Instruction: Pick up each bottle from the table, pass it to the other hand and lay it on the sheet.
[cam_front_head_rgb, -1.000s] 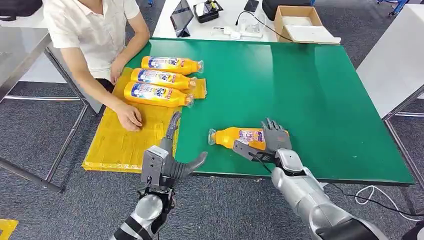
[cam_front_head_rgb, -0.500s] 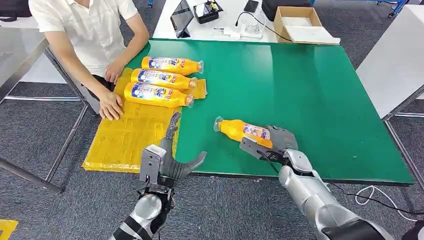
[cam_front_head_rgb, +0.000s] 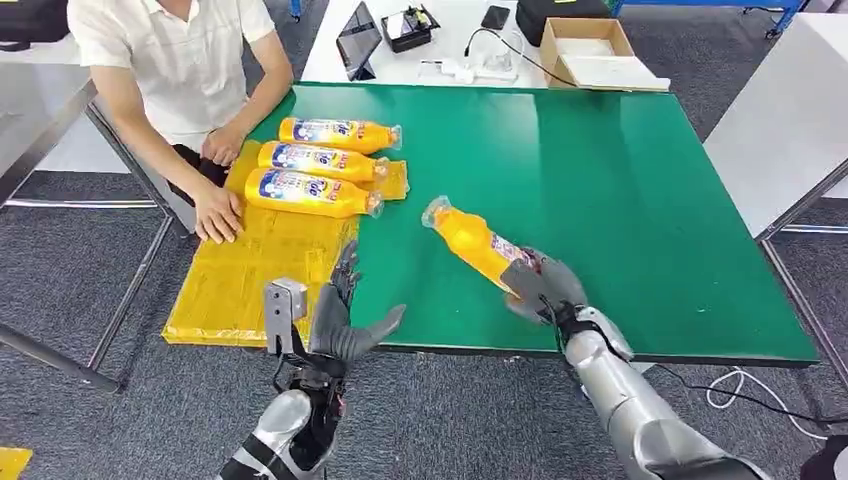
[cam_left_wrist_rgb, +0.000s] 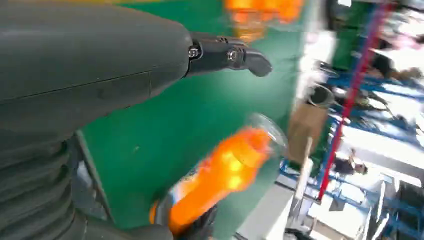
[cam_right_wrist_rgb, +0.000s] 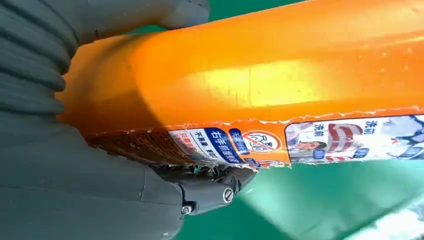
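Bottle (cam_front_head_rgb: 478, 245) in the right hand (cam_front_head_rgb: 540, 287): the fingers wrap its base, and it tilts off the green table (cam_front_head_rgb: 620, 200) with its clear cap toward 10 o'clock. The right wrist view adds what the head view cannot: a printed label with a torn edge along the orange body (cam_right_wrist_rgb: 280, 75), the thumb (cam_right_wrist_rgb: 150, 15) pressed on one side and a dark fingertip (cam_right_wrist_rgb: 215, 187) on the other. The left wrist view catches the same bottle (cam_left_wrist_rgb: 220, 175) blurred, cap outward.

Left hand (cam_front_head_rgb: 335, 315) hovers at the table's near edge, at 8 o'clock from the bottle, fingers spread wide and holding nothing.

Yellow sheet (cam_front_head_rgb: 250, 270) lies over the table's left side. Three more bottles (cam_front_head_rgb: 310, 190) lie on its far end, side by side, caps toward 3 o'clock. A person's hand (cam_front_head_rgb: 220, 212) rests on the sheet just beside the nearest of them.

Beyond the table, at 12 o'clock, a cardboard box (cam_front_head_rgb: 590, 50) stands open, its contents too unclear to name, and a black tray (cam_front_head_rgb: 412, 25) holds small items too small to tell.
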